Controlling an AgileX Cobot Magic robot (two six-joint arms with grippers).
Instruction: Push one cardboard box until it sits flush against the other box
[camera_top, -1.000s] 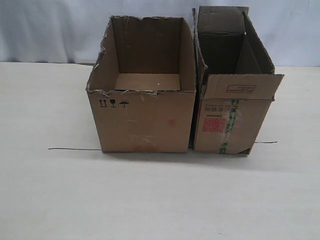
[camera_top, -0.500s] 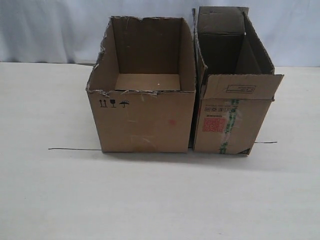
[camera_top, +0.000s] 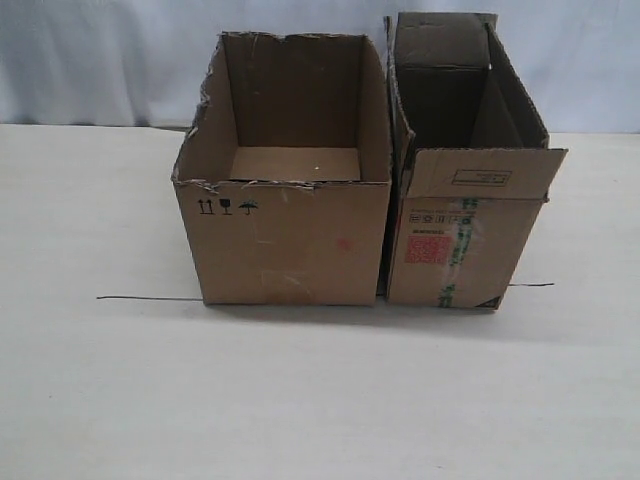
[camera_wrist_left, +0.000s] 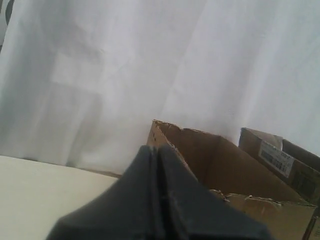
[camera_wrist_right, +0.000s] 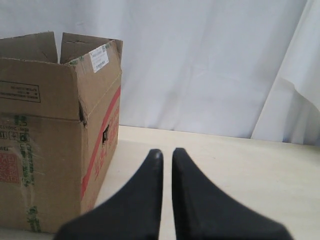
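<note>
Standing side by side mid-counter (camera_top: 300, 400), the two cartons look all but joined. The wide box (camera_top: 285, 240) with the ragged rim sits at nine o'clock of the tall box (camera_top: 465, 245). Their neighbouring walls touch, or very nearly, higher up, and only a thin dark seam shows low down between them. Both front faces come close to a thin dark line (camera_top: 150, 298) running across the counter, which I take for the mark they are meant to share.

Neither arm shows in the wide view, so nothing seems to be bearing on either carton. The left gripper (camera_wrist_left: 157, 155) has its jaws clenched tight on nothing and points toward the wide box's torn edge from the nine o'clock side. Closed like that they make a blunt nose, better for shoving a wall than for gripping it. The right gripper (camera_wrist_right: 167, 152) has its jaws drawn almost together with a sliver between them, also empty. It sits off at three o'clock of the tall box, with bare counter between.

I'd judge the push finished or within a nudge of it, though I cannot tell whether that low seam is a true gap or only shadow. Any further shove should be low and gentle, since the torn cardboard looks easy to buckle
</note>
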